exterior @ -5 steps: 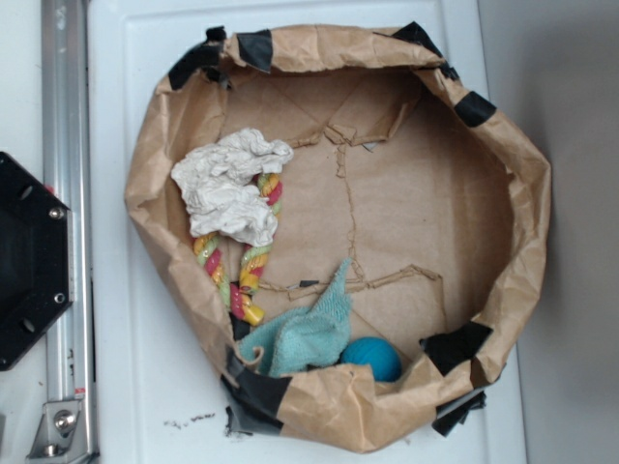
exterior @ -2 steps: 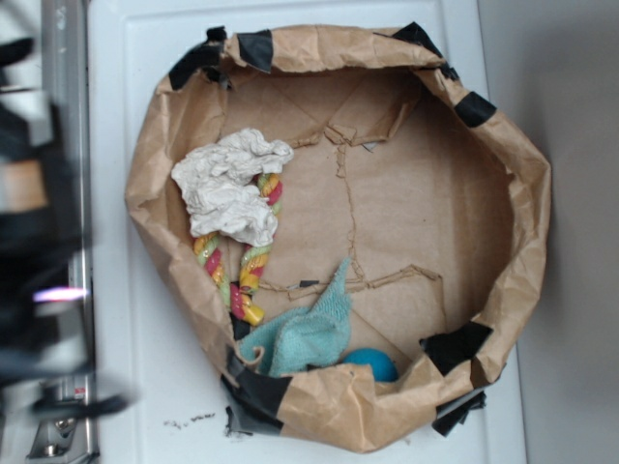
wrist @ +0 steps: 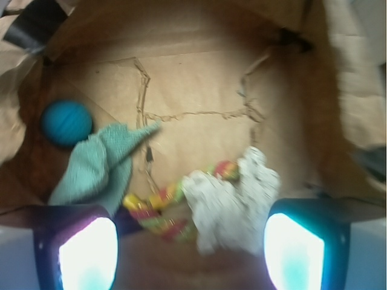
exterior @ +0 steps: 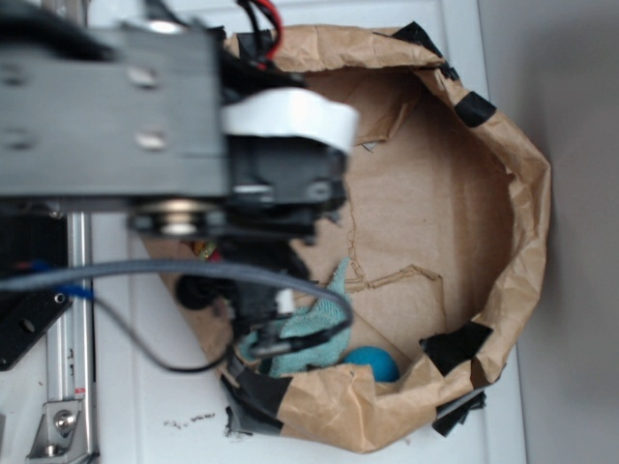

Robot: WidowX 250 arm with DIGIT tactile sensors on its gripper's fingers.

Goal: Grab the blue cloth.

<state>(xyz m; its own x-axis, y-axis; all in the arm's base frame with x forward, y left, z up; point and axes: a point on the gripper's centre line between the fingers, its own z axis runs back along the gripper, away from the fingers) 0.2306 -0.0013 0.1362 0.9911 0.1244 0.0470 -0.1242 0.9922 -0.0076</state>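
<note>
The tool (wrist: 190,254) hangs over the paper-bag basin (wrist: 205,78) with its fingers (wrist: 81,251) spread wide apart, holding nothing. The blue cloth (wrist: 100,166) lies ahead of the left finger (one corner pointing inward), touching the blue ball (wrist: 66,122). Between the fingers sit a white crumpled wad (wrist: 233,199) and a colourful rope toy (wrist: 160,211).

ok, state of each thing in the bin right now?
gripper: open, empty, above the bin
blue cloth: crumpled, not gripped, touching the ball
blue ball: loose by the wall
white wad: crumpled, lying over the rope
rope toy: part covered by the wad
paper bin: rim rolled, taped
</note>
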